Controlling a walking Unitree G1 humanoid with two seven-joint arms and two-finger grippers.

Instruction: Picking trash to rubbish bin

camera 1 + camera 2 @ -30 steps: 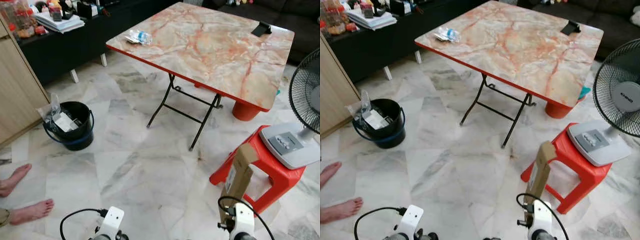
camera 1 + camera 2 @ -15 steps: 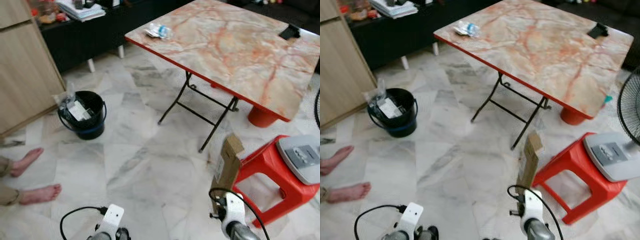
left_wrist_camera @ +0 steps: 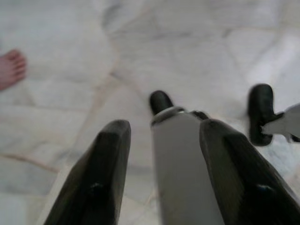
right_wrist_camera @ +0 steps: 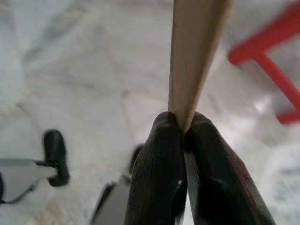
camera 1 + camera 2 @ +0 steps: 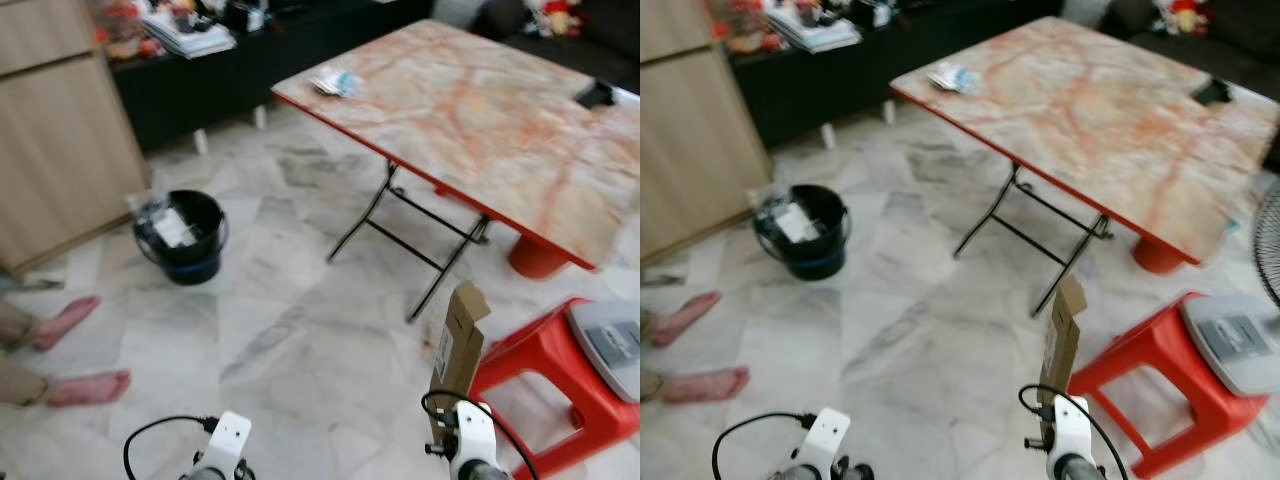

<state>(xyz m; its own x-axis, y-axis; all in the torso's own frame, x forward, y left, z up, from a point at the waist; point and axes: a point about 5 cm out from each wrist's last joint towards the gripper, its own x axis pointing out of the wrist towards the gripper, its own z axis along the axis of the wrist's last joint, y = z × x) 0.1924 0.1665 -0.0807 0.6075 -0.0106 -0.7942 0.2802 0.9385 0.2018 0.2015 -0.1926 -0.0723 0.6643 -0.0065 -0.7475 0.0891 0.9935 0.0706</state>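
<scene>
While right gripper (image 4: 183, 136) clamps its fingers on a flattened cardboard box (image 5: 456, 345), the box stands upright low in front, just beside the red stool (image 5: 545, 375). Left gripper (image 3: 164, 136): fingers spread, nothing between, over marble floor (image 5: 290, 330). Black bin (image 5: 184, 235) sits well apart to the left, near the cabinet, already holding trash. A person's bare feet (image 5: 70, 350) rest nearby.
</scene>
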